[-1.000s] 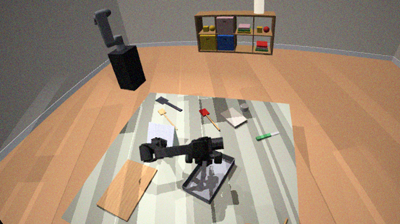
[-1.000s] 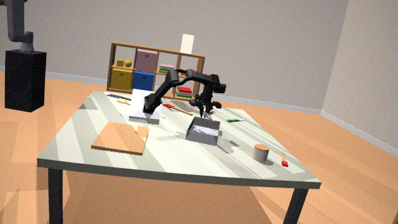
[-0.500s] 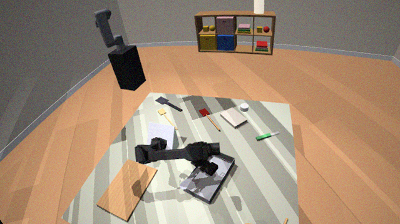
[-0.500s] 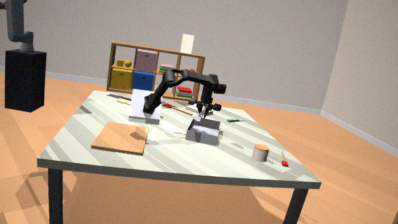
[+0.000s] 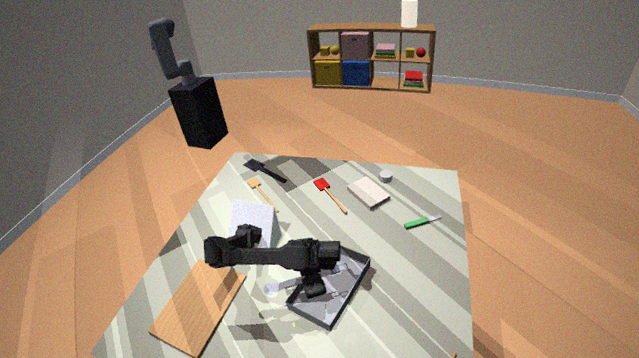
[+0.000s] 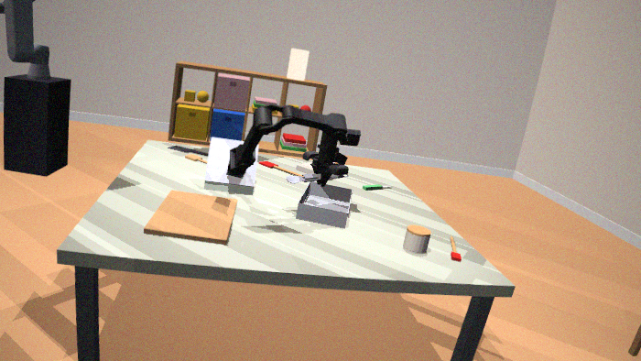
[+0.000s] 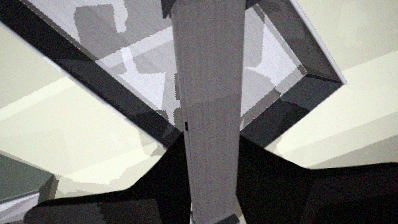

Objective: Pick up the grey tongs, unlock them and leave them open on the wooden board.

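Note:
My gripper is shut on the grey tongs and holds them just above the roasting tin. The tongs lie roughly level, with one pale end sticking out past the tin's left edge. In the wrist view they show as a single grey bar between my dark fingers, arms together. The wooden board lies flat to the left of the tin, with nothing on it.
The arm's white base block stands behind the board. A red spatula, a green-handled knife, a pale slab and two more spatulas lie at the back. A cork-topped jar stands front right.

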{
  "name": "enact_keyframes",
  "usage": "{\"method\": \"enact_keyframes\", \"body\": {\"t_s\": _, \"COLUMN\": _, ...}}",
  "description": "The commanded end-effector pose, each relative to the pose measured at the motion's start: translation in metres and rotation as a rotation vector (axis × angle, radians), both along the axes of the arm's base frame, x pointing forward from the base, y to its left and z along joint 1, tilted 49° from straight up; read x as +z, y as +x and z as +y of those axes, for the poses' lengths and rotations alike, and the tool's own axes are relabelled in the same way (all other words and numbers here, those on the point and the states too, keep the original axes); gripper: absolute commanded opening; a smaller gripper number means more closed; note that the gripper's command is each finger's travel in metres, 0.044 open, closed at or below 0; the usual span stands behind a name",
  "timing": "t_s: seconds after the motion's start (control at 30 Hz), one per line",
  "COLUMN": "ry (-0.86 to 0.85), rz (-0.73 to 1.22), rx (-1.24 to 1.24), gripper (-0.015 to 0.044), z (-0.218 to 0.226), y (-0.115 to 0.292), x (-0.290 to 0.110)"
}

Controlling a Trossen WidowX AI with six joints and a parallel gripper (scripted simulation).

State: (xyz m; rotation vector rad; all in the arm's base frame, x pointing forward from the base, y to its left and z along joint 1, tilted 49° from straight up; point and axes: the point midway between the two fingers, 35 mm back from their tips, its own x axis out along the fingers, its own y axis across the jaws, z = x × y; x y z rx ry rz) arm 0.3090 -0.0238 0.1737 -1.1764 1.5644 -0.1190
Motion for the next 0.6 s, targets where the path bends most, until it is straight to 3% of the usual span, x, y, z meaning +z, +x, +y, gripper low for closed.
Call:
{"method": "enact_keyframes", "body": {"t_s": 0.0, "ry": 0.018, "rz": -0.123, "rx": -0.108, "gripper": -0.015, "z": -0.006, "y": -0.004, "x": 0.01}}
{"method": "enact_keyframes", "body": {"t_s": 0.57, "ry": 0.097, "rz": -0.605, "rx": -0.568, "gripper": -0.015, "z": -0.027, "y": -0.02, "x": 0.034}}
